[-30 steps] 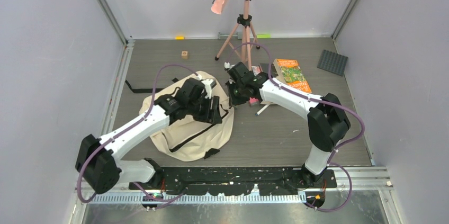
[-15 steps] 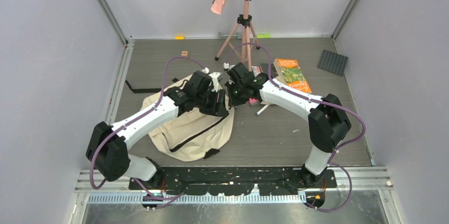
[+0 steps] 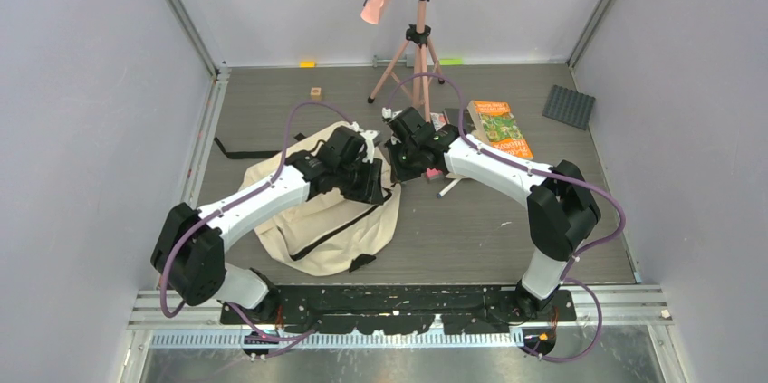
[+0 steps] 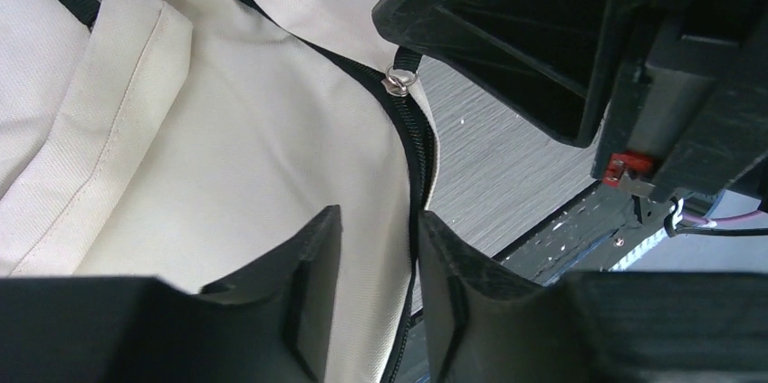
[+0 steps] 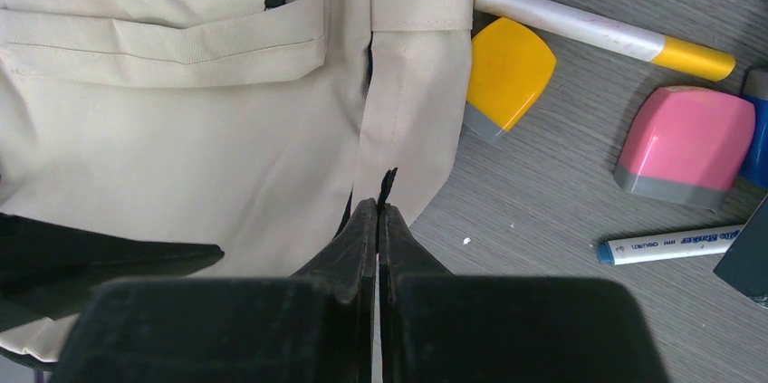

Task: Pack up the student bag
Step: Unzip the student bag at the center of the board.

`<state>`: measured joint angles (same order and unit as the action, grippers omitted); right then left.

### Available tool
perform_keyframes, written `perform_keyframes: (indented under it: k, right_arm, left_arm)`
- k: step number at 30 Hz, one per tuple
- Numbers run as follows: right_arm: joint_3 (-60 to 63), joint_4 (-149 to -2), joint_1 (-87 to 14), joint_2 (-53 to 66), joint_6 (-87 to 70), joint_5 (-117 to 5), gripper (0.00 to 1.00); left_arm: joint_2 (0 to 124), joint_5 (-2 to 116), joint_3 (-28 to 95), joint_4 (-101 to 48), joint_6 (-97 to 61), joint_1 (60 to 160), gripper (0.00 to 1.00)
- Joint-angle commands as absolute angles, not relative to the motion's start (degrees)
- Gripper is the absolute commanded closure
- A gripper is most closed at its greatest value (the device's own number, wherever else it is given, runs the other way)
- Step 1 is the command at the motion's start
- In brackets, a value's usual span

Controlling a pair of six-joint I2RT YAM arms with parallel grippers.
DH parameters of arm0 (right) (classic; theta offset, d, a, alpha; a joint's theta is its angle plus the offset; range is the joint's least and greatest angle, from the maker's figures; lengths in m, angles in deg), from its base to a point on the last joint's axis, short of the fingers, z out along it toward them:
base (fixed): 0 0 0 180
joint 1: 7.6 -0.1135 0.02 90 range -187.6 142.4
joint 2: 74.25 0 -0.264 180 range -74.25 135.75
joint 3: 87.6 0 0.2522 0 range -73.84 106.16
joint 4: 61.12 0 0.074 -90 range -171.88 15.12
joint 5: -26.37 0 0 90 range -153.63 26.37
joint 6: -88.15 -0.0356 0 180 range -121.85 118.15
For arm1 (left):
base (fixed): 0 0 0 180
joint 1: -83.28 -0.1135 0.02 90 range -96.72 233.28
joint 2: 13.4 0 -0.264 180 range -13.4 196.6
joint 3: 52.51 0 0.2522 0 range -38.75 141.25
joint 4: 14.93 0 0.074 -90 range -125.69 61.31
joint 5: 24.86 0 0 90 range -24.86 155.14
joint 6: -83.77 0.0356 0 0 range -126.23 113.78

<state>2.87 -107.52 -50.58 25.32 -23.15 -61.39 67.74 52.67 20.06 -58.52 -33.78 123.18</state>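
The student bag [image 3: 317,229], beige canvas with black straps, lies flat on the table left of centre. My right gripper [image 3: 396,161] is at the bag's far right corner. In the right wrist view it [image 5: 378,206] is shut on a thin black zip pull that sticks out past the tips. The metal slider [image 4: 397,82] sits just below that gripper in the left wrist view. My left gripper [image 4: 379,215] hangs over the bag's right edge [image 4: 226,148], jaws apart, with the black zip [image 4: 417,157] and beige cloth showing in the gap.
Right of the bag lie a yellow eraser [image 5: 507,75], a pink eraser [image 5: 684,143], a white marker with a yellow cap [image 5: 598,30] and a blue-capped pen [image 5: 670,243]. An orange book [image 3: 500,128], a tripod [image 3: 418,48], a wooden cube [image 3: 316,92] and a dark grey plate [image 3: 569,107] stand farther back.
My left arm has shifted slightly toward the right gripper, and its jaws have narrowed. The right arm has held still, staying shut.
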Motion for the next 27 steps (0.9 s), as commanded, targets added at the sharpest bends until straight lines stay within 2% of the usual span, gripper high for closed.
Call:
perform_keyframes:
  k: [1,5,9,13,21,27]
  right_arm:
    - [4.5,-106.3,-50.8,23.6,-22.7,-61.2,0.99]
    - [4.4,-106.4,-50.8,23.6,-22.8,-61.1,0.99]
    - [4.3,-106.4,-50.8,23.5,-22.9,-61.7,0.99]
    - [4.2,-106.3,-50.8,22.8,-23.0,-63.3,0.99]
    - [4.3,-106.3,-51.2,20.8,-22.0,-72.4,1.0]
    - [4.7,-106.5,-51.2,21.7,-22.1,-74.4,1.0]
  left_arm:
    - [67.9,52.9,20.0,-56.9,-32.6,123.3,0.65]
    - [67.9,53.1,20.1,-56.7,-32.6,123.3,0.72]
    - [67.9,53.1,19.9,-57.1,-32.6,123.3,0.88]
    - [66.1,53.2,19.9,-57.8,-32.5,123.3,1.0]
    - [58.1,53.8,18.2,-61.7,-31.0,123.3,1.0]
    - [50.6,56.8,16.8,-66.2,-31.2,123.3,1.0]
